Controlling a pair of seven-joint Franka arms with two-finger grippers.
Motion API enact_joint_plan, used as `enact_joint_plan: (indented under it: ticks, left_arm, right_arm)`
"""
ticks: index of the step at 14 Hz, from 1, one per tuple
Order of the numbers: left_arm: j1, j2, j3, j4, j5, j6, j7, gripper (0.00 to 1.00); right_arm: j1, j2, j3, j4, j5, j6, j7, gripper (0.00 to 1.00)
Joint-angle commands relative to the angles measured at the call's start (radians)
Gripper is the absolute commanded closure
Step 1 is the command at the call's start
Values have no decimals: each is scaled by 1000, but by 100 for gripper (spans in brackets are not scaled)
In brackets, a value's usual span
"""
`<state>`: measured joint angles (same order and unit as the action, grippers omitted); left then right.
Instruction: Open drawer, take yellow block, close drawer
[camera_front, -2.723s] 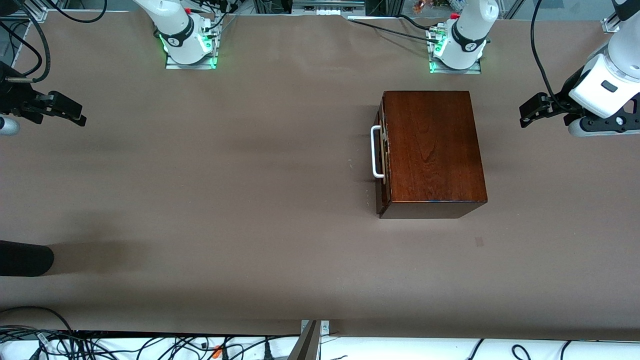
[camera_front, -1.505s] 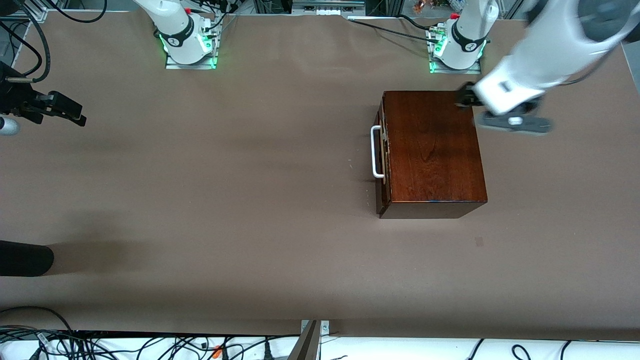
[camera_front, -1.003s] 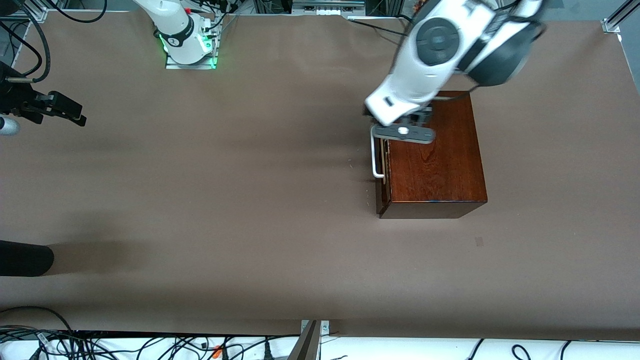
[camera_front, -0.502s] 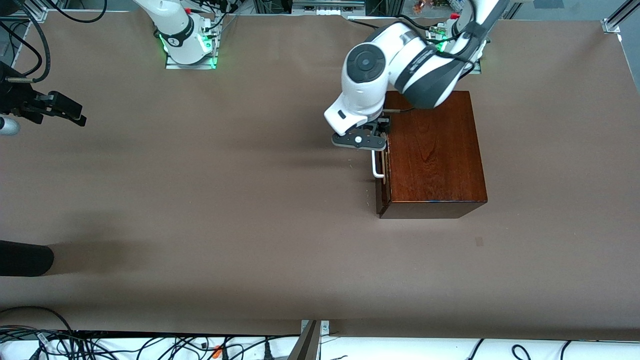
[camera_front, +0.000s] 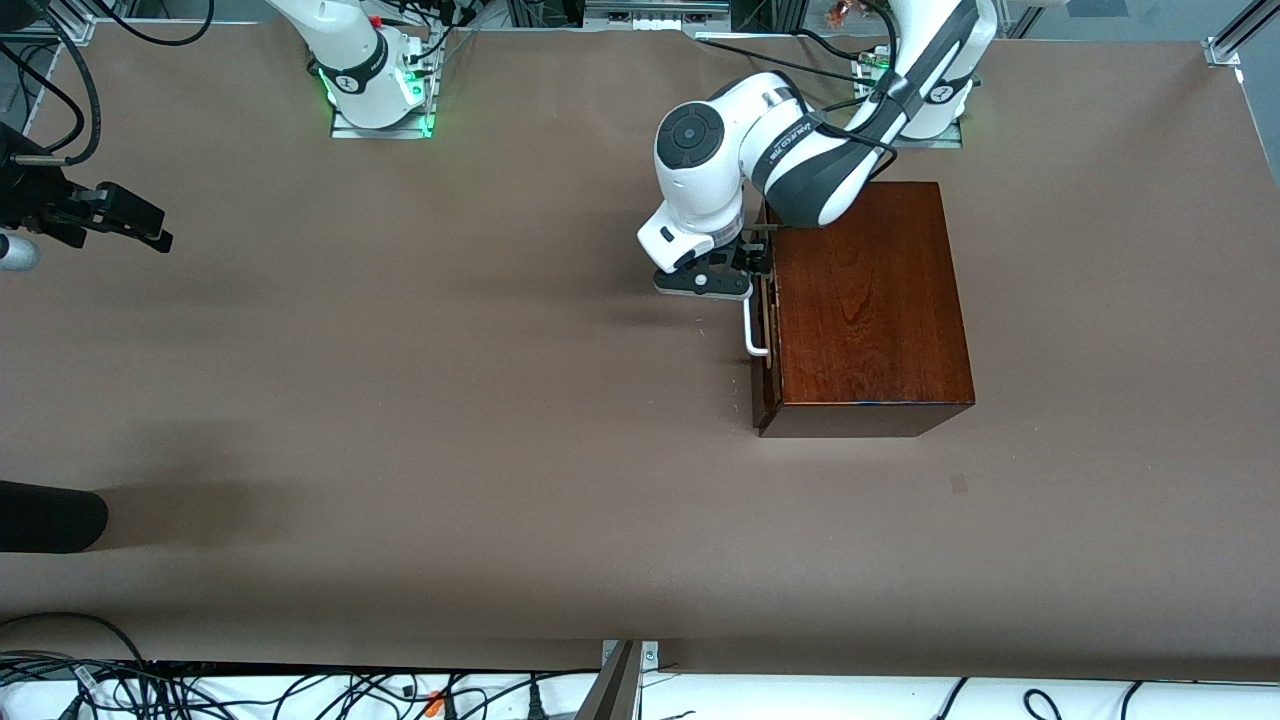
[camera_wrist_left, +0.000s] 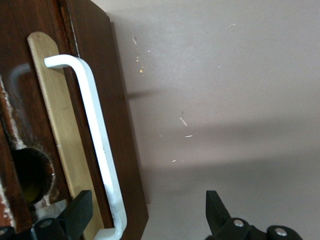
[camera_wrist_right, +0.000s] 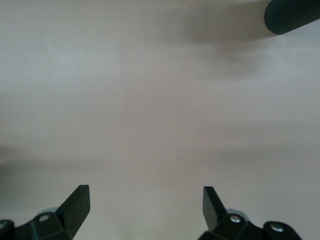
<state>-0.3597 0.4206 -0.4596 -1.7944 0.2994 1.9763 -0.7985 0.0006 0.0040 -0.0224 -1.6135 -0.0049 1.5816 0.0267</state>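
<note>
The dark reddish-brown wooden box (camera_front: 865, 300) stands toward the left arm's end of the table. Its drawer (camera_front: 766, 310) is shut, with the white bar handle (camera_front: 750, 328) facing the right arm's end. My left gripper (camera_front: 748, 272) is low in front of the drawer, at the handle's end farther from the camera. In the left wrist view it (camera_wrist_left: 147, 214) is open, and the handle (camera_wrist_left: 95, 135) passes between its fingertips (camera_wrist_left: 80, 214) close to one of them, untouched. The yellow block is hidden. My right gripper (camera_front: 125, 222) waits open at its end of the table and also shows open in its wrist view (camera_wrist_right: 145, 204).
A black rounded object (camera_front: 50, 515) lies at the table's edge toward the right arm's end, nearer the camera. A dark ribbed cylinder (camera_wrist_right: 292, 15) shows in the right wrist view. Cables (camera_front: 300, 690) run along the table's near edge.
The left arm has swung in from its end of the table, across the box's top, and come down in front of the drawer at the handle. The right arm has not moved.
</note>
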Motion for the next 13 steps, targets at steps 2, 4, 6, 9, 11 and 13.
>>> enact_joint_plan:
  ticks: [2,4,6,9,11,13]
  left_arm:
    - [-2,-16,-1,-36,41,27,-21,0]
    - [-2,-13,-1,-46,41,50,-21,0]
    - [-2,-10,-1,-51,43,62,-21,0]
    - [-4,6,1,-52,43,88,-36,0]
    - [-8,21,1,-53,50,93,-57,0]
    - [-15,29,1,-53,64,93,-65,0]
  right_arm:
    - [-13,-13,9,-6,0,-2,-14,0]
    - [-11,-12,9,-5,0,-2,-14,0]
    - [-13,-13,9,-6,0,-2,-14,0]
    - [-13,-13,9,-6,0,-2,-14,0]
    - [-13,-13,9,-5,0,-2,-14,0]
    - [-13,-13,9,-5,0,-2,-14,0]
